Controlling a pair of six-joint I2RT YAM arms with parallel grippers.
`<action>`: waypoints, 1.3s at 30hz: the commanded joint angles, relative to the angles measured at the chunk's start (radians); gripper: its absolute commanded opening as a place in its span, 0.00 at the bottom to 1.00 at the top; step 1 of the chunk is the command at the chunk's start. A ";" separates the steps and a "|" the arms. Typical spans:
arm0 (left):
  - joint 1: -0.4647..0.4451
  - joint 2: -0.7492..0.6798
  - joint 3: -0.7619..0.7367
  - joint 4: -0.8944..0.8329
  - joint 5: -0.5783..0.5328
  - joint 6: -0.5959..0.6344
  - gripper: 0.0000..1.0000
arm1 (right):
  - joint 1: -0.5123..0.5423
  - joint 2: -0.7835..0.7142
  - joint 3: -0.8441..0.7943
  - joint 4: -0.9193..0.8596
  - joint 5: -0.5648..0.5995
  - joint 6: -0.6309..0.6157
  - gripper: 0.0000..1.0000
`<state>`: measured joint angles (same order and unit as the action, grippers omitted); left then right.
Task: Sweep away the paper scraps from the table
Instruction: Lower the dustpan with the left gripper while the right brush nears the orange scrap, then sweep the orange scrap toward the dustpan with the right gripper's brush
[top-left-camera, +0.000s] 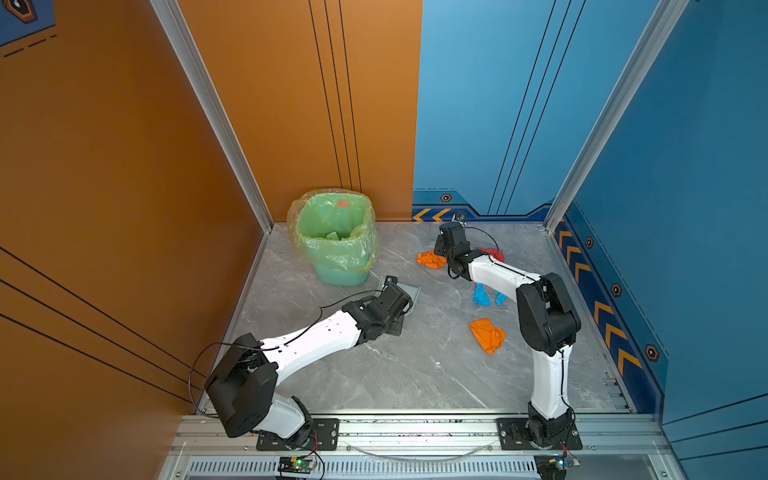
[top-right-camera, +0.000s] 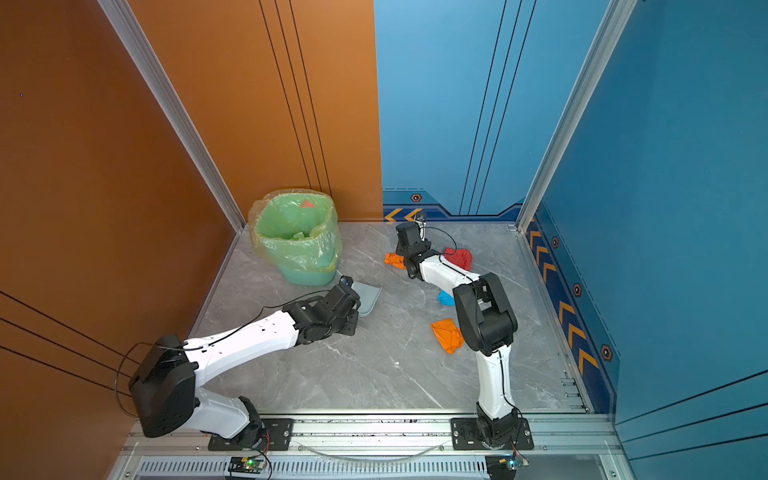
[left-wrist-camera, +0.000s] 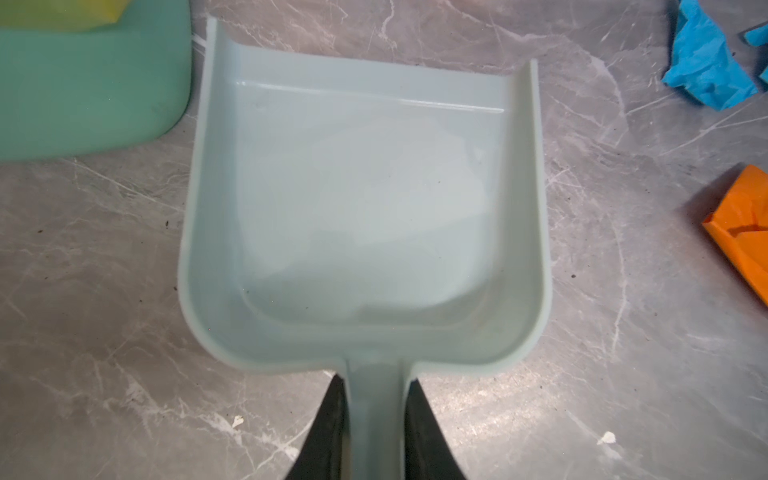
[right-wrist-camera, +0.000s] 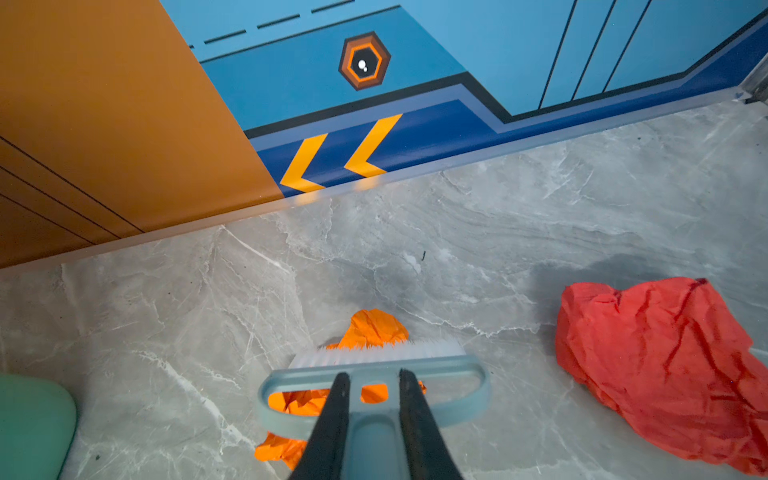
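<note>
Clamping brush (right-wrist-camera: 376, 353) in right claw (right-wrist-camera: 374, 374), above orange scrap (top-left-camera: 432, 260) upper centre, near table (top-left-camera: 415, 374) back edge. Gripping dustpan (left-wrist-camera: 365, 187) in left claw (left-wrist-camera: 376, 378), facing open centre.

Grey, white-veined marble-patterned table (top-left-camera: 407, 374); 2 orange crumpled paper wads (top-left-camera: 487, 334) (top-left-camera: 431, 260); red crumpled paper wad (right-wrist-camera: 665, 365); 2 bright blue paper wads (left-wrist-camera: 702, 66); grey-blue plastic dustpan (left-wrist-camera: 361, 199).

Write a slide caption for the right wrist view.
Right pincer holds the brush over an orange paper scrap; a red scrap lies nearby on the table.
</note>
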<state>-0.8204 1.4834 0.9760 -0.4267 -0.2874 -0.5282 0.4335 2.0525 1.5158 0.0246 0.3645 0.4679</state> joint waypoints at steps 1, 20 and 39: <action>-0.011 0.045 -0.012 0.027 0.014 -0.027 0.00 | -0.003 0.014 0.028 -0.073 -0.036 -0.017 0.00; -0.037 0.246 0.028 0.099 0.095 -0.042 0.00 | 0.051 -0.103 -0.226 -0.090 -0.100 -0.050 0.00; -0.024 0.266 -0.011 0.148 0.133 -0.056 0.00 | 0.213 -0.292 -0.452 -0.147 -0.293 -0.192 0.00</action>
<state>-0.8455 1.7313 0.9836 -0.2707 -0.1814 -0.5739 0.6338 1.7756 1.1095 -0.0193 0.1593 0.3103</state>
